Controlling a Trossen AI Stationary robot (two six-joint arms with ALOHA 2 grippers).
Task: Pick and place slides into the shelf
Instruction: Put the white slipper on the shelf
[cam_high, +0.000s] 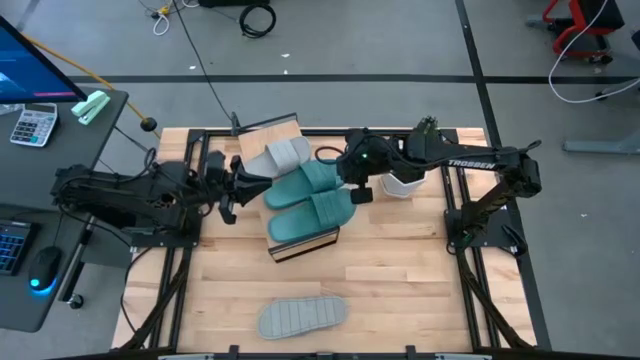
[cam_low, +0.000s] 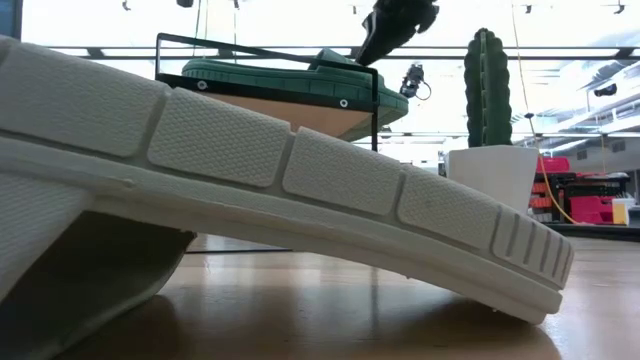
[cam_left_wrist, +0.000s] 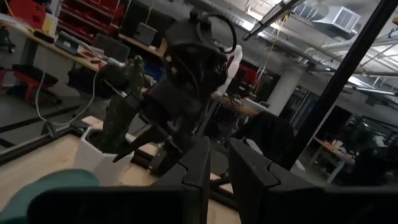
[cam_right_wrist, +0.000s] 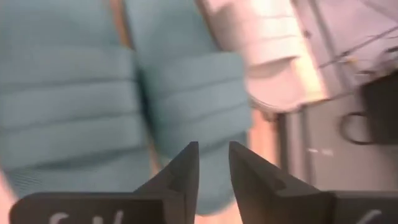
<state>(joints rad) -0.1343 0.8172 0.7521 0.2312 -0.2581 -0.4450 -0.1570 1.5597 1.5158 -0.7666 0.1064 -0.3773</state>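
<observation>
1. Table (cam_high: 400, 280): slatted wood top, dark frame rails along L and R edges.
2. Shelf (cam_high: 300, 247): light wood board w/ dark trim, lying diagonal near table centre, running toward the far edge. Low view shows it raised and tilted behind the near slide.
3. Slides on shelf: two teal ones (cam_high: 312, 212) side by side on its near part, touching each other; one grey slide (cam_high: 281, 155) at the shelf's far end, just beside the teal pair.
4. Fourth slide, grey (cam_high: 302, 317): off the shelf, sole up, near the table's front edge, roughly mid-width, well apart from the rest. It fills the low view's foreground.
5. Potted cactus (cam_low: 488, 90) in white pot: far-right part of table, behind the R arm.
6. L gripper (cam_high: 236, 186): at the shelf's left side, near the grey slide on it. Fingers (cam_left_wrist: 198, 167) close together, small gap, nothing between them.
7. R gripper (cam_high: 352, 185): over the teal pair's right side. Fingers (cam_right_wrist: 183, 168) apart w/ narrow gap, empty; no contact w/ slide.
</observation>
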